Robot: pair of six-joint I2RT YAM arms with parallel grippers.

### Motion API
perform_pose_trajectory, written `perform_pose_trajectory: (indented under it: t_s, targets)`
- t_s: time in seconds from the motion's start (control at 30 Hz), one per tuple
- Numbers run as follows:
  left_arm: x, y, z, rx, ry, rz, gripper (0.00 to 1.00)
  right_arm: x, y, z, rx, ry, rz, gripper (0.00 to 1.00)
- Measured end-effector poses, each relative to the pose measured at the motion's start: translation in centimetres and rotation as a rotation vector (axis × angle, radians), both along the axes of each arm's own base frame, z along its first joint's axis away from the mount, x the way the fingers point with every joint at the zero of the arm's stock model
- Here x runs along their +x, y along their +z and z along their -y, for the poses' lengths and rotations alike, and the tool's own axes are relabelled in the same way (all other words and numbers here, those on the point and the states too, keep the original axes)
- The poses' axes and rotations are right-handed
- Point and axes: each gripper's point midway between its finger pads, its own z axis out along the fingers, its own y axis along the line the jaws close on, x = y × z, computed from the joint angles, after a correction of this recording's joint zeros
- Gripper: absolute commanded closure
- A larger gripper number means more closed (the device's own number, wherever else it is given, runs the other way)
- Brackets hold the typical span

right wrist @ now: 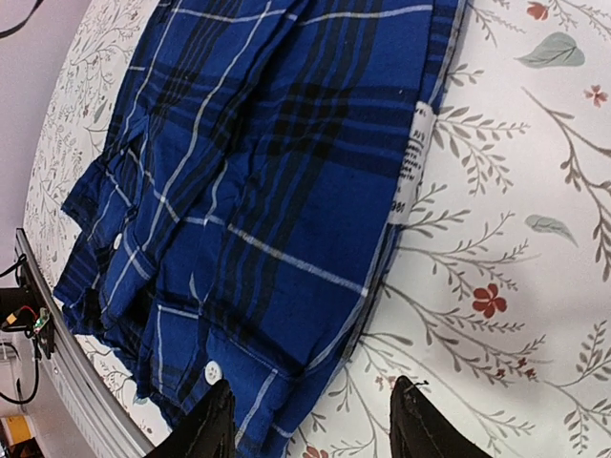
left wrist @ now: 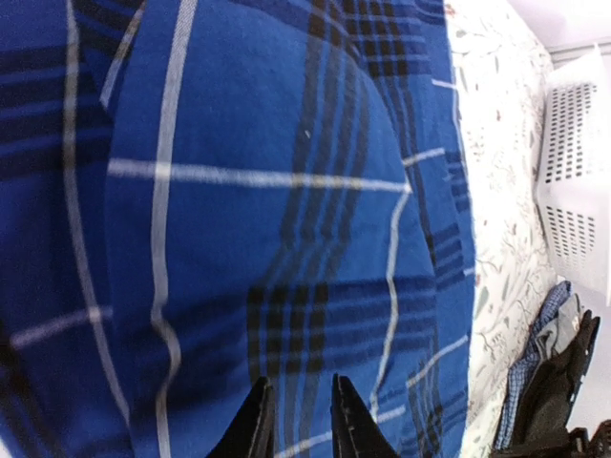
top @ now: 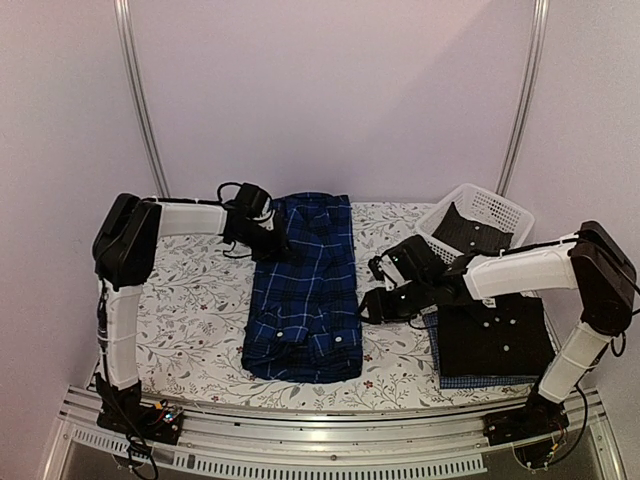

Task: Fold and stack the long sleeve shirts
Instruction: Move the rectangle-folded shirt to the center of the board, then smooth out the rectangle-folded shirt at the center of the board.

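The dark blue plaid shirt [top: 300, 290] lies folded into a long strip at the table's middle. My left gripper [top: 265, 240] is at its upper left edge. In the left wrist view the jaws [left wrist: 304, 420] stand close together with plaid cloth [left wrist: 267, 191] between them. My right gripper [top: 375, 300] is open at the shirt's right edge. Its fingers [right wrist: 310, 420] straddle the right edge of the plaid shirt [right wrist: 267, 191] without holding it. The plain black shirt [top: 495, 335] lies folded on the fine blue check shirt [top: 480, 381] at the right.
A white lattice basket [top: 500, 210] stands at the back right with a dark garment [top: 470, 232] in it; it also shows in the left wrist view [left wrist: 573, 181]. The floral tablecloth [top: 190, 300] lies bare at the left. A metal rail [top: 320, 435] runs along the near edge.
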Motion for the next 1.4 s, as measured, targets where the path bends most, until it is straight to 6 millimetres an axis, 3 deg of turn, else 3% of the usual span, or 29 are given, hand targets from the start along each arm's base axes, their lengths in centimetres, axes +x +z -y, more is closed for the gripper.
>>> perform_pose_trajectory:
  t_s: [0.17,0.27,0.37,0.5,0.63,0.83,1.03,1.17,1.4]
  targets:
    - [-5.9,5.1,-1.9,-0.03,-0.008,0.04,0.78,-3.3,-0.3,-0.2,0.018,-0.011,-0.037,0.48]
    - [-9.9,6.8,-3.0,-0.054,-0.01,0.058,0.8,-4.5,-0.1,-0.4,0.026,-0.025,-0.051,0.51]
    - [-14.6,6.1,-4.1,-0.065,-0.01,0.029,0.84,-5.0,1.2,-1.5,0.058,-0.035,-0.037,0.54]
    - [-20.4,3.1,-5.4,-0.052,-0.016,-0.057,0.88,-5.0,3.2,-3.7,0.11,-0.032,-0.01,0.59]
    - [-24.3,0.9,-6.4,-0.043,-0.011,-0.127,0.9,-4.6,4.1,-5.8,0.168,-0.036,0.002,0.6]
    - [-28.2,-0.3,-6.1,-0.074,-0.029,-0.168,0.93,-4.9,1.5,-6.4,0.16,-0.064,-0.047,0.61]
    - [-30.9,-2.6,-7.2,-0.07,0.003,-0.24,0.93,-7.8,-2.0,-5.8,0.119,-0.068,-0.119,0.61]
    - [-31.2,-3.0,-7.1,-0.076,0.011,-0.251,0.92,-9.3,-3.8,-4.8,0.102,-0.085,-0.16,0.61]
    - [-31.2,-2.9,-6.6,-0.08,0.009,-0.249,0.92,-9.5,-3.9,-5.0,0.124,-0.11,-0.174,0.6]
